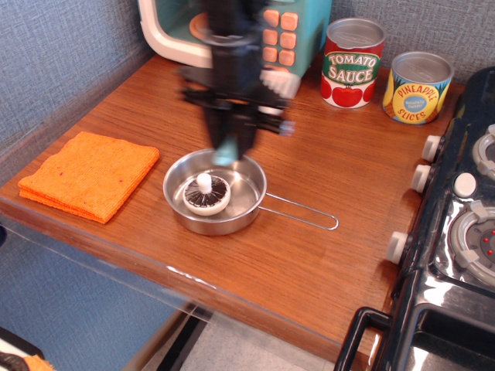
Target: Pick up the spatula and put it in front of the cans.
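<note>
Claw grips spatula above pan, mushroom

cans read "tomato sauce", "pineapple slices".

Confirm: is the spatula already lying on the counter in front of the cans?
No, the spatula is off the counter in the tool, above the pan's far rim, left of the cans.
</note>
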`<state>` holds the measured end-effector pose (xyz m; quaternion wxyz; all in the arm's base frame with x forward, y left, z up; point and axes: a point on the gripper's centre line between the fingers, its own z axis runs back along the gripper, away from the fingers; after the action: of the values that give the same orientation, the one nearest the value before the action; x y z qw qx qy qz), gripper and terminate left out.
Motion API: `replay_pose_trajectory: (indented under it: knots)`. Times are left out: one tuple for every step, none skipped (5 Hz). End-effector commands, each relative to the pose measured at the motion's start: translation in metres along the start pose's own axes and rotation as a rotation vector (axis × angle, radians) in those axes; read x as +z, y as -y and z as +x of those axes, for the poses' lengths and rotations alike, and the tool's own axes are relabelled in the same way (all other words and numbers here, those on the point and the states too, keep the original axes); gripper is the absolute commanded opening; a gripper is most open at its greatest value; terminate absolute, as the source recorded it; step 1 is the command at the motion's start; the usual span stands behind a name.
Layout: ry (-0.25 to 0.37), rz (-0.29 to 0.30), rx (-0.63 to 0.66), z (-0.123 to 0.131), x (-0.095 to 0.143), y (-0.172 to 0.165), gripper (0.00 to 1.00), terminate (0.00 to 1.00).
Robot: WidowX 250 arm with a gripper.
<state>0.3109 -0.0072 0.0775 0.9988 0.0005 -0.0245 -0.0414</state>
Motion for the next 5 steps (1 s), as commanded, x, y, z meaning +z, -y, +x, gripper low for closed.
replay_pose_trajectory:
  knots:
    - [0.026,-0.027,0.024,0.042,-0.007,0.049,0.0,0.0]
    - [0.032,-0.03,0.071,0.057,-0.017,0.048,0.0,0.0]
    - [0.027,-0.021,0.09,0.065,-0.031,0.043,0.0,0.0]
    - [-0.005,-0.004,0.069,0.061,-0.046,0.045,0.0,0.0]
    - [-0.029,0.003,0.044,0.056,-0.05,0.047,1.0,0.0]
